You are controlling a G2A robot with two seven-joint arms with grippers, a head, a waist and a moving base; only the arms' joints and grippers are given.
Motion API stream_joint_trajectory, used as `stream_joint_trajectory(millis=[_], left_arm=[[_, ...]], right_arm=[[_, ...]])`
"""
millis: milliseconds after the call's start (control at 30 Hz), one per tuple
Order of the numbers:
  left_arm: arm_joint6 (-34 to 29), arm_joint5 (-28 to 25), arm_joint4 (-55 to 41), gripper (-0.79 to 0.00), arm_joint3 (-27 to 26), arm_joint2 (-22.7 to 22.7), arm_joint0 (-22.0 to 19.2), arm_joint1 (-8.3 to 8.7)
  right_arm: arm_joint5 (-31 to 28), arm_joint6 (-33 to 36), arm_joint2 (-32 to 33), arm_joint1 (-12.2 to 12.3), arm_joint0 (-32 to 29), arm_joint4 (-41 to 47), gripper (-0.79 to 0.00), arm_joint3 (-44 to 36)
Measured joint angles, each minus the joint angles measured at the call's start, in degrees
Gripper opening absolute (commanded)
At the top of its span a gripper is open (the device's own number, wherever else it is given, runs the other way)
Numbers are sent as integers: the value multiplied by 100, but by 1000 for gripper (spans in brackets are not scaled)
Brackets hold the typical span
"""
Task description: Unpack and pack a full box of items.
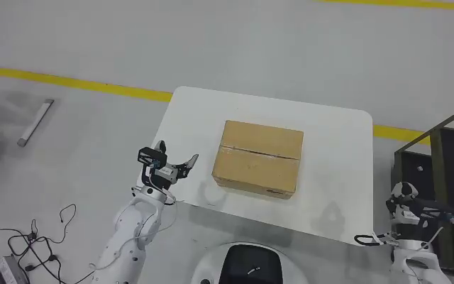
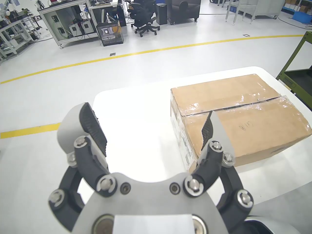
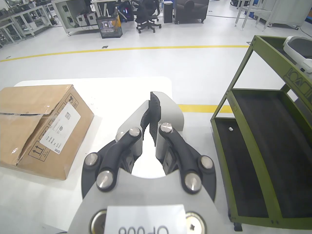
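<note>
Flanking a white table (image 1: pixel 333 142) in a workshop hall, two robot arms hang beside a closed cardboard box (image 1: pixel 259 158), which sits flat near the middle of the top view. A yellow floor line (image 1: pixel 85 84) runs across the upper left of that frame and passes behind the table. A grey bar (image 1: pixel 35 122) lies on the floor at far left, and loose cables (image 1: pixel 35 241) trail in the lower left corner. A green cart (image 3: pixel 290 71) with dark shelves stands just off the table's right side, close to the right arm.

The left gripper (image 2: pixel 148 115) hovers at the table's left edge in the top view, fingers spread wide and grasping nothing. The box lies just to the right of it there, near but not touching, with a strip of bare tabletop between the fingertips and the box's labelled end. Clear tape runs along the seam of the box's shut flaps.

The right gripper (image 3: pixel 151 113) sits at the lower right of the top view, its fingers pressed together on nothing. The box is well apart from it, across open tabletop.
</note>
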Motion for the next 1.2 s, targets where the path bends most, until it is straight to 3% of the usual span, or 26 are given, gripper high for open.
stream_joint_trajectory(millis=[367, 700, 933, 1200], left_arm=[[-500, 19, 390, 0, -57, 825, -554, -35], [-691, 310, 1136, 0, -114, 1859, -707, -104], [-677, 317, 1147, 0, -120, 1872, -701, -103], [-677, 317, 1147, 0, -119, 1872, -701, -103]], right_arm=[[0, 0, 0, 0, 0, 0, -785, 0], [0, 0, 0, 0, 0, 0, -785, 0], [-110, 43, -61, -6, 71, -37, -785, 25], [-632, 140, -719, -49, 625, -566, -785, 374]])
